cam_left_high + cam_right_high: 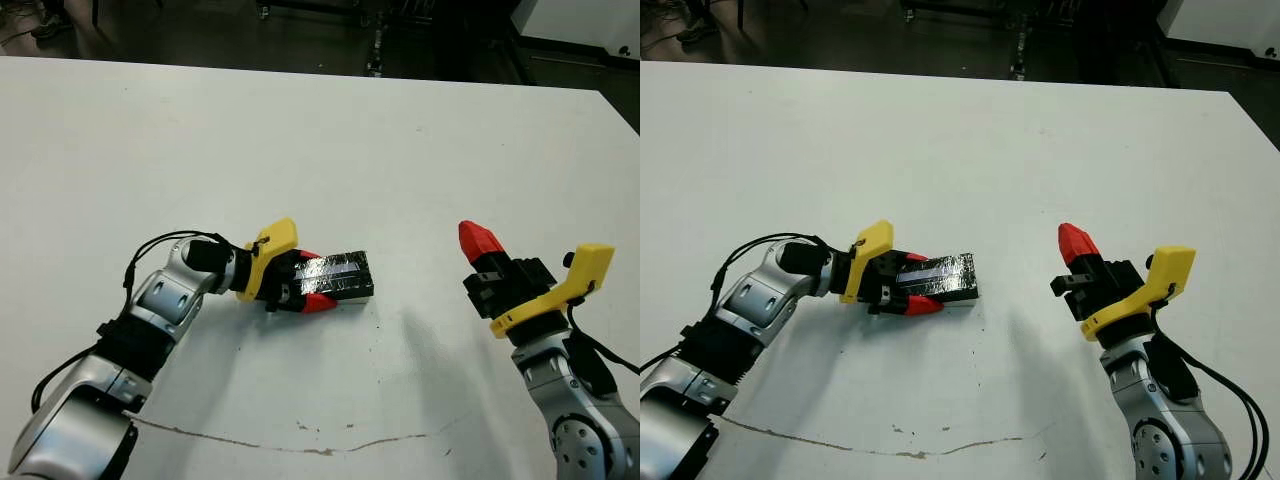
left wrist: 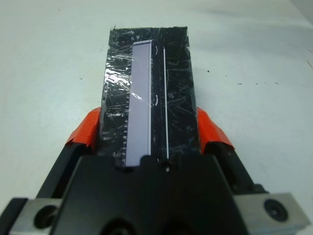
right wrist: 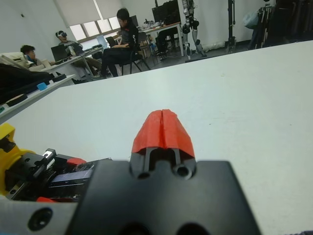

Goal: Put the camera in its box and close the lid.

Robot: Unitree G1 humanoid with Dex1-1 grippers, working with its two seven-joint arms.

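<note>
My left gripper (image 1: 312,281) pinches the glossy black rectangular lid (image 1: 338,275) by its long sides, steadying it flat over the box on the white table (image 1: 320,140). At three o'clock, my right gripper (image 1: 478,240) waits pressed together. Camera unseen, presumably underneath.

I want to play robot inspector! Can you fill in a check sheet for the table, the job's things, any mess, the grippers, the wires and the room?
Surface: white table, thin brown streak near the front edge.
Job's things: glossy black lid lies flat between the left gripper's fingers; a little white edge shows under it, likely the box. Camera: nothing seen.
Clutter: nothing seen.
Grippers: left gripper shut on the lid's sides; right gripper shut, holding nothing, off the table to the lid's right.
Cables: black cables along both forearms.
Surroundings: people seated at desks with monitors, windows beyond.
</note>
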